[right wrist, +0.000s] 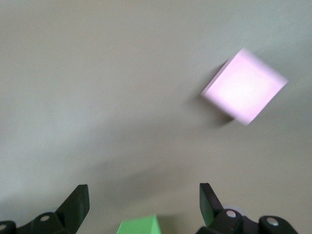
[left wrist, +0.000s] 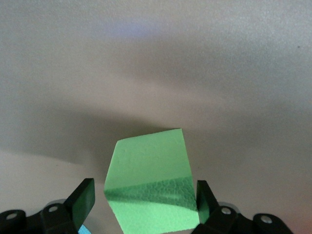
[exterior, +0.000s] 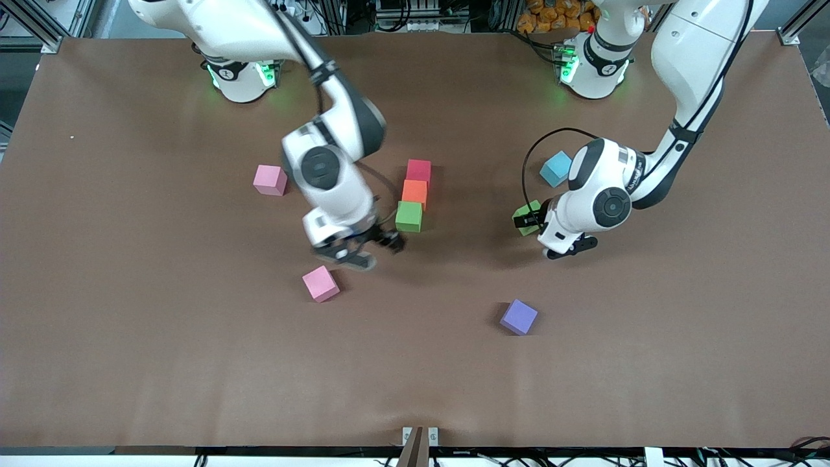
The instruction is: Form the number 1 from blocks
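A crimson red block [exterior: 418, 170], an orange block [exterior: 414, 192] and a green block [exterior: 408, 216] touch in a short column at mid-table, red farthest from the front camera. My right gripper [exterior: 369, 250] [right wrist: 144, 204] hangs open and empty just beside that green block [right wrist: 139, 225], toward the bright pink block [exterior: 320, 283] [right wrist: 243, 87]. The second green block [exterior: 526, 213] [left wrist: 148, 187] lies turned between the open fingers of my left gripper [exterior: 528, 222] [left wrist: 145, 204]. One finger [left wrist: 202, 200] touches it; the other stands apart from it.
A paler pink cube [exterior: 270, 179] sits toward the right arm's end. A light blue cube [exterior: 556, 168] lies close to the left arm's wrist, and a purple cube [exterior: 519, 316] lies nearer the front camera. The brown table [exterior: 194, 376] carries nothing else.
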